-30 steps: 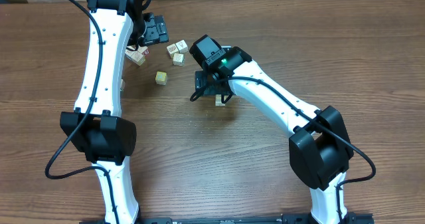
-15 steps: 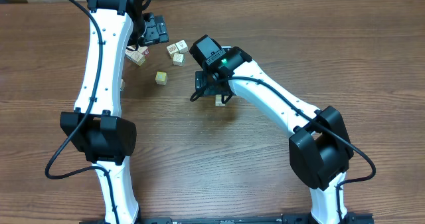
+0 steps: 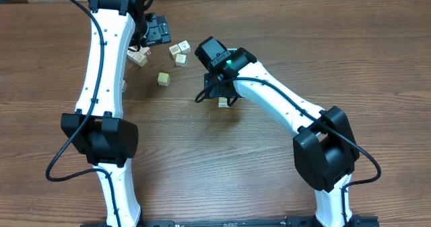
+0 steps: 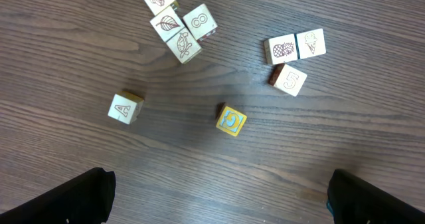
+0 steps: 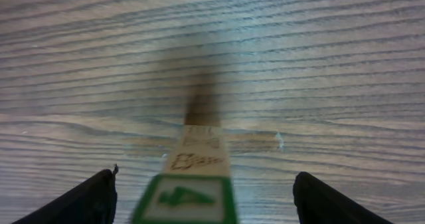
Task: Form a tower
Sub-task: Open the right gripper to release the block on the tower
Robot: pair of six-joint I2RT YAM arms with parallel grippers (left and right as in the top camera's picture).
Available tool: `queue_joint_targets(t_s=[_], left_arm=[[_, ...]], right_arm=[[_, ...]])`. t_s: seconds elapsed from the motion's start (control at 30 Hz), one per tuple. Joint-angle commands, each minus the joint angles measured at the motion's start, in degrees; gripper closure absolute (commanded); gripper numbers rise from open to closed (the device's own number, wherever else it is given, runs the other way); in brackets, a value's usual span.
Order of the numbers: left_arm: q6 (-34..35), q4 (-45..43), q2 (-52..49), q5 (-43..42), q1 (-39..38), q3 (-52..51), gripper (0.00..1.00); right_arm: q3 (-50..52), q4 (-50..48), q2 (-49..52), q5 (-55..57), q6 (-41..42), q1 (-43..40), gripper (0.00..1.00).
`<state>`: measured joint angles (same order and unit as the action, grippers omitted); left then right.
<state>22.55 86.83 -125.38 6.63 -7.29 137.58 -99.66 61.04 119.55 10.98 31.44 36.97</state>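
The tower [image 5: 194, 159] stands mid-table, green face on top, between the wide-spread jaws of the right gripper [image 5: 202, 184], which touch neither side. Any next move should probably stay centred and vertical, since a sideways brush could topple it. Loose cubes [image 4: 182, 31] lie mostly in two clusters beneath the left gripper [image 4: 219, 184], spread and empty.

Top face of the tower [image 5: 188, 199]: white with green border and green figure. Loose cube [image 4: 230, 119]: yellow face, ring-shaped mark. Table [image 4: 345, 157]: brown wood grain.
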Motion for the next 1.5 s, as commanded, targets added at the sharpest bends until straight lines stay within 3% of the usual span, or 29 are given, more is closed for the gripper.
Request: queue_joint_targets(t_s=[0.0, 0.43, 0.63, 0.77, 1.03, 1.47], left_arm=[[0.8, -0.1, 0.8, -0.3, -0.2, 0.9, 0.00], [0.8, -0.1, 0.8, -0.3, -0.2, 0.9, 0.00], [0.8, -0.1, 0.8, -0.3, -0.2, 0.9, 0.00], [0.8, -0.1, 0.8, -0.3, -0.2, 0.9, 0.00], [0.8, -0.1, 0.8, -0.3, -0.2, 0.9, 0.00], [0.8, -0.1, 0.8, -0.3, -0.2, 0.9, 0.01]], right_arm=[[1.1, -0.5, 0.1, 0.7, 0.5, -0.7, 0.23], [1.0, -1.6, 0.2, -2.2, 2.2, -0.6, 0.40], [1.0, -2.1, 0.2, -2.2, 3.3, -0.6, 0.43], [1.0, -2.1, 0.2, -2.2, 3.3, -0.6, 0.54], [1.0, -2.1, 0.2, -2.2, 3.3, -0.6, 0.64], [1.0, -2.1, 0.2, -2.3, 3.3, -0.6, 0.68]])
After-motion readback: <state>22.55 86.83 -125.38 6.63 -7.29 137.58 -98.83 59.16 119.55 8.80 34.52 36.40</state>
